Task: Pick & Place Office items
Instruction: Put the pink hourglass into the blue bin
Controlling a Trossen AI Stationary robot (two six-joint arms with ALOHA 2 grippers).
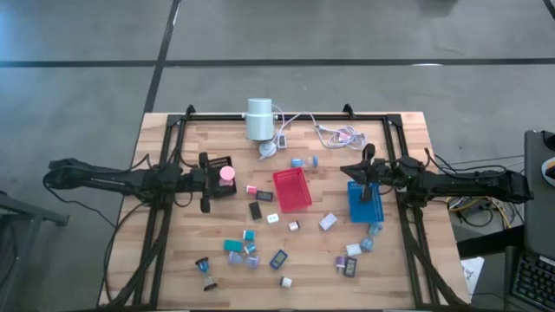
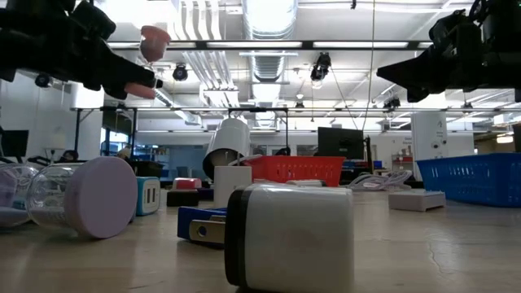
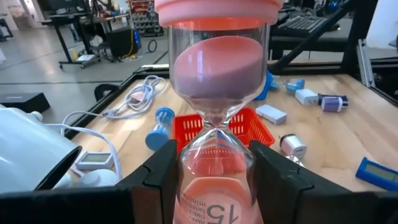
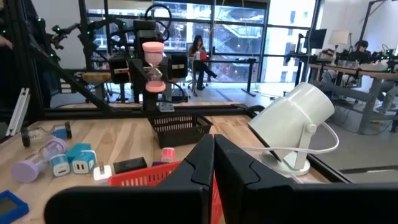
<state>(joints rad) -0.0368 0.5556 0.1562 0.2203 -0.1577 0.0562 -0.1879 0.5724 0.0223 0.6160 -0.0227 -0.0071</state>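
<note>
A pink sand timer [image 3: 214, 81], a glass hourglass with pink end caps, stands upright between the fingers of my left gripper [image 3: 214, 171]. In the high view the sand timer [image 1: 227, 173] hangs over the black tray [image 1: 217, 163] at the table's left. The right wrist view shows the sand timer [image 4: 153, 65] above the black tray [image 4: 180, 127]. My right gripper [image 1: 349, 171] is shut and holds nothing, between the red tray [image 1: 292, 189] and the blue tray [image 1: 364, 201]. Other small office items lie scattered on the near half of the table. My left gripper pinches the sand timer's lower glass bulb [image 3: 214, 186], just under the narrow waist, between its two fingers [image 3: 163, 177]. The fingers come level from the table's left. The timer stands upright, lifted clear, with its pink sand in the upper bulb.
A white cylinder [image 1: 260, 119] with cables [image 1: 334, 134] lies at the far edge. A teal block [image 1: 232, 245], a grey piece [image 1: 328, 222], a black piece [image 1: 256, 209] and other small items dot the table's near half. Black frame rails [image 1: 165, 173] run along both sides.
</note>
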